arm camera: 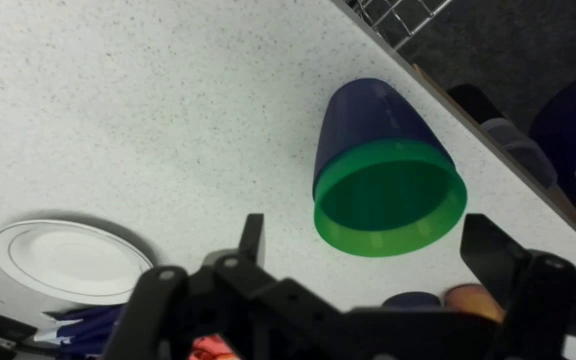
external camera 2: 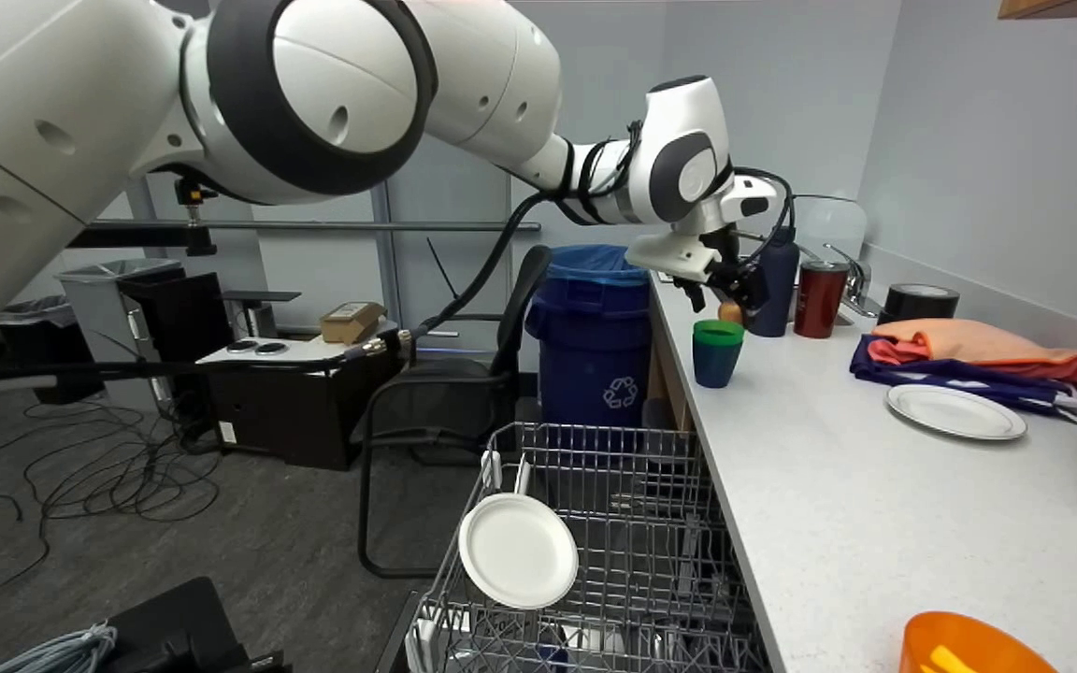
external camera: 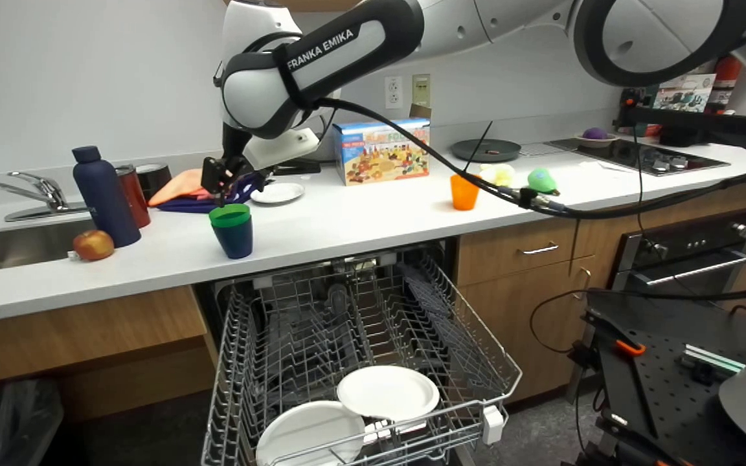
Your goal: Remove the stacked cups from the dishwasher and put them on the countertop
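Note:
The stacked cups [external camera: 233, 239], a bright green one nested in a dark blue one, stand upright on the white countertop [external camera: 360, 223] close to its front edge. In the wrist view the green rim of the stacked cups [arm camera: 388, 240] faces the camera. My gripper [arm camera: 365, 218] is open just above that rim, one finger [arm camera: 253, 235] apart on the left and the other near the rim on the right; nothing is gripped. An exterior view also has the gripper [external camera 2: 724, 297] over the cups [external camera 2: 716, 360]. The dishwasher [external camera: 302, 294] has its wire rack pulled out below the counter.
A dark blue bottle [external camera: 106, 197], a red tumbler [external camera 2: 819, 299] and an apple [external camera: 93, 245] stand near the sink [external camera: 30, 243]. Behind the cups lie folded cloths [external camera 2: 987, 350] and a white plate [external camera 2: 956, 411]. An orange cup [external camera: 463, 192] stands farther along. White plates [external camera: 388, 393] sit in the rack.

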Robot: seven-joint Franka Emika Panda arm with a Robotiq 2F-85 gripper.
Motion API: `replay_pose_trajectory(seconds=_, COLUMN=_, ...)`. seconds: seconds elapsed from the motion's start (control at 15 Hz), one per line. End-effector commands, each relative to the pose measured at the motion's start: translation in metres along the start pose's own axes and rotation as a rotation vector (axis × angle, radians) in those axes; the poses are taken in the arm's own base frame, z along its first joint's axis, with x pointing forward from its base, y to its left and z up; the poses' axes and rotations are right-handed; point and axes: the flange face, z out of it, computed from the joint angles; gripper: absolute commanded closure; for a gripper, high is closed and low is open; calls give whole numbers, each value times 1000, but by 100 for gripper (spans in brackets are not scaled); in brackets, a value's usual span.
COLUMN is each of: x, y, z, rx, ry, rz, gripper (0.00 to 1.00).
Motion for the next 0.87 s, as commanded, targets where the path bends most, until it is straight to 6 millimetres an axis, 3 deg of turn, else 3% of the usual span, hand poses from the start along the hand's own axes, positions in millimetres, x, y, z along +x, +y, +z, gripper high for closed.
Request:
replay_pose_trajectory(seconds=0.0, x=4, y=-6, z=-23, rx=9, ry=24, rz=-91, gripper=0)
replay_pose_trajectory(seconds=0.4, x=-5, y=-18, z=-41, rx=50, ry=2, rz=-280, gripper=0)
replay_pose_trajectory(seconds=0.8, x=-9, y=-27, z=-34, rx=68, ry=-9, rz=-314, gripper=0)
